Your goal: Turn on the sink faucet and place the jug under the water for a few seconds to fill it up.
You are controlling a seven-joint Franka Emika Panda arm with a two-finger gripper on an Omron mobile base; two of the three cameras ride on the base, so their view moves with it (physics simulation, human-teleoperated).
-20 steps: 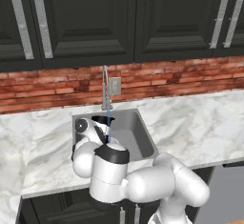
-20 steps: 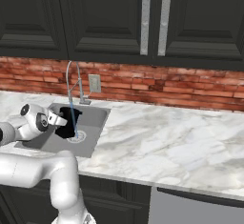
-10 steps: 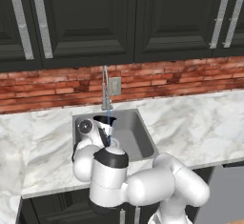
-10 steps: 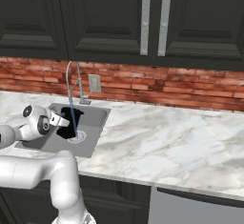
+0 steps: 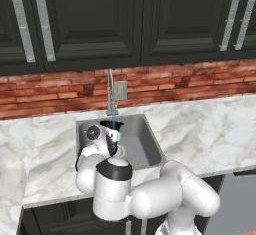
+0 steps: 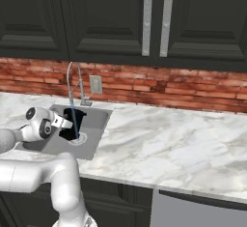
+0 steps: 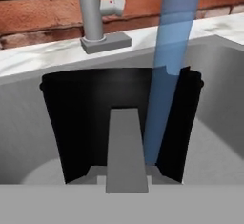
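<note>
White marble counter [image 5: 210, 129] runs the width of the kitchen, red brick wall [image 6: 183, 93] behind it, dark cabinets [image 5: 90, 24] with long silver handles overhead. The grey sink [image 5: 142, 146] is set into the marble toward the left, and a grey outlet plate [image 6: 95, 84] sits on the brick just right of the sink faucet [image 5: 110, 91]. The water [image 7: 169, 70] is running, a thin blue line dropping straight from the spout. Down in the basin, the jug [image 7: 121, 118], black, open-topped, sits upright under that stream, and the blue runs right into its mouth toward the right side. The gripper [image 6: 65, 122] is clenched on the jug, holding it above the round drain [image 6: 79, 137] near the middle of the sink.
</note>
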